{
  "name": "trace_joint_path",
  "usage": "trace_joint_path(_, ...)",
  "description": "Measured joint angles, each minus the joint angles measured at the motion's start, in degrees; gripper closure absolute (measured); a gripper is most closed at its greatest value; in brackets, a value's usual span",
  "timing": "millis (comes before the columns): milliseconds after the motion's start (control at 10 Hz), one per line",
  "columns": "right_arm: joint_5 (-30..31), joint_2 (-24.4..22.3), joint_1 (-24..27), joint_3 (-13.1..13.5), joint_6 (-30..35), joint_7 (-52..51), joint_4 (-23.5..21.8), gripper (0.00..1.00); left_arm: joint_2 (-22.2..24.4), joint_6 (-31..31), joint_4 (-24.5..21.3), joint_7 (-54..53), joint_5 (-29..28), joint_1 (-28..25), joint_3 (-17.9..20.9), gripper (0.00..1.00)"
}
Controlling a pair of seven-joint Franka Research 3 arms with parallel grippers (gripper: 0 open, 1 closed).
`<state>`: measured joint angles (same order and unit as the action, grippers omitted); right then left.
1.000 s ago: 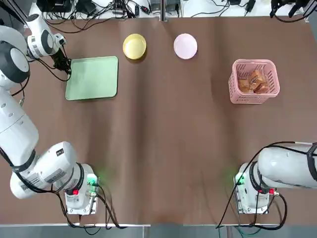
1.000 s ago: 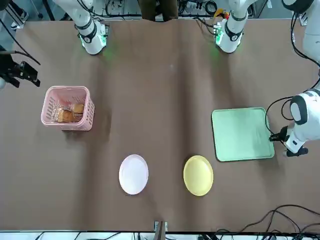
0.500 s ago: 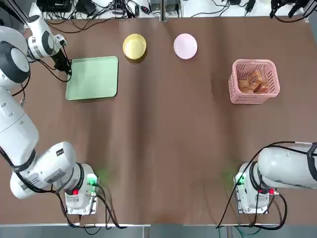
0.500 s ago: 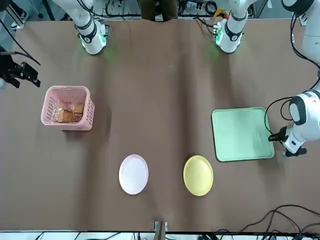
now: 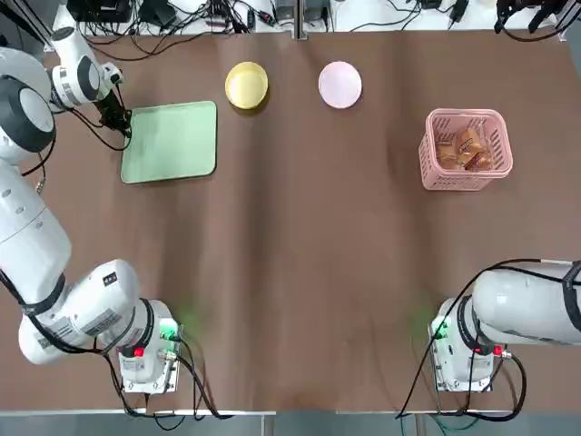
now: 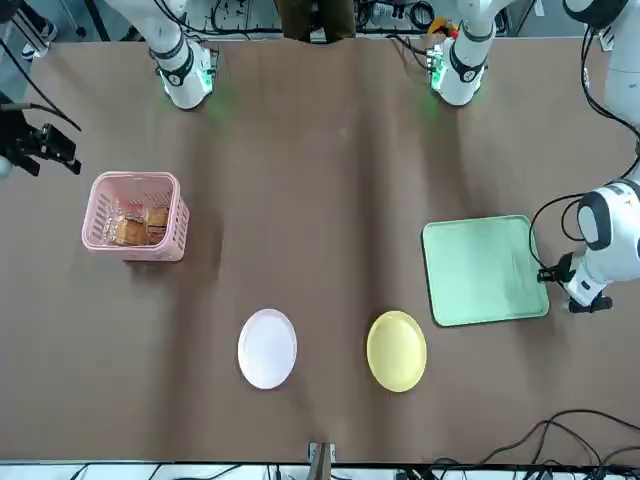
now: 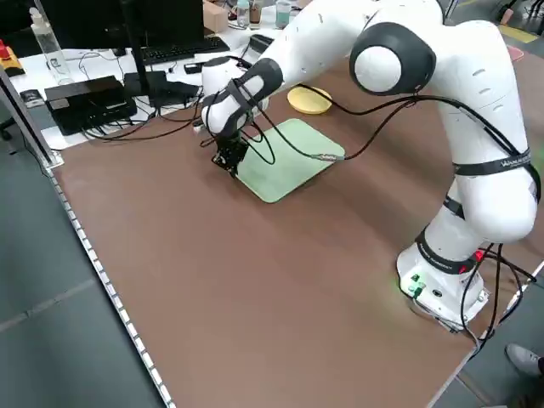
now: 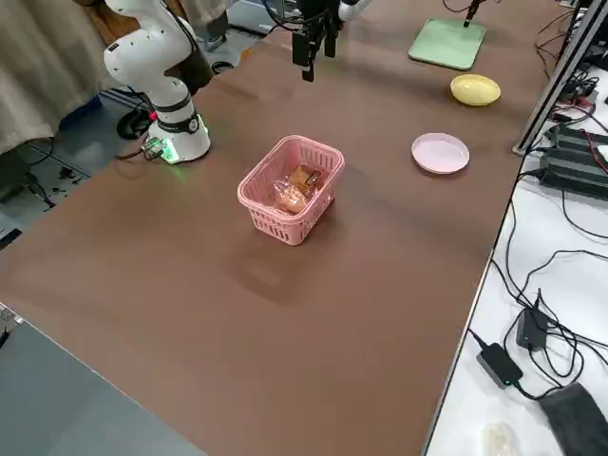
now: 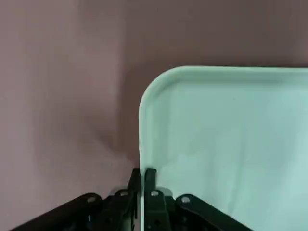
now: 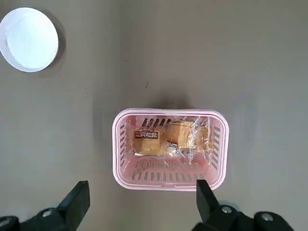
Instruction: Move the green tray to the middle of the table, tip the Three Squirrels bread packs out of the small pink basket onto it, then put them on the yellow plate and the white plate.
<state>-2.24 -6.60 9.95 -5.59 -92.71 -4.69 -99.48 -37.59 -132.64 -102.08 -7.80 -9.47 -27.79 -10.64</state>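
Observation:
The green tray (image 5: 172, 141) lies flat at the far left of the table (image 5: 300, 254). My left gripper (image 5: 124, 127) is down at the tray's outer edge, shut on its rim; the wrist view shows both fingertips (image 9: 150, 174) pinching the rim of the tray (image 9: 226, 144). At the far right stands the small pink basket (image 5: 465, 114) with the Three Squirrels bread packs (image 5: 463, 150) inside. My right gripper (image 10: 142, 202) hangs open well above the basket (image 10: 168, 180), holding nothing. Along the far edge sit the yellow plate (image 5: 246, 84) and the white plate (image 5: 339, 84).
Both arm bases (image 5: 145, 350) stand at the near edge of the table. Cables and equipment (image 5: 182, 14) lie beyond the far edge. A broad stretch of bare tabletop separates tray and basket.
The left gripper's fingers have closed the last bit onto the tray's rim. The tray has shifted only slightly. The right arm has not moved.

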Motion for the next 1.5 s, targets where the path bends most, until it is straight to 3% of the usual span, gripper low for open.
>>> trace_joint_path(300, 0.0, 0.0, 0.0, 0.0, 0.1, 0.0, 0.0, 0.02, 2.4, -0.1, -4.2, -0.4, -0.9, 0.0, -0.2, 0.93)
trace_joint_path(700, 0.0, 0.0, 0.0, 0.0, 0.1, 0.0, 0.0, 0.02, 9.6, -3.5, -17.1, -4.3, -1.4, 0.0, -1.3, 0.93)
trace_joint_path(1100, 0.0, 0.0, 0.0, 0.0, 0.1, 0.0, 0.0, 0.02, 11.8, -3.9, -22.8, -2.6, -2.9, 0.8, -10.5, 0.93)
trace_joint_path(1200, 0.0, 0.0, 0.0, 0.0, 0.1, 0.0, 0.0, 0.02, 11.8, -3.8, -23.3, 1.1, -2.9, 3.2, -11.9, 0.93)
trace_joint_path(1500, 0.0, 0.0, 0.0, 0.0, 0.1, 0.0, 0.0, 0.02, 11.7, -3.7, -23.2, 17.0, -3.0, 17.1, -12.8, 0.93)
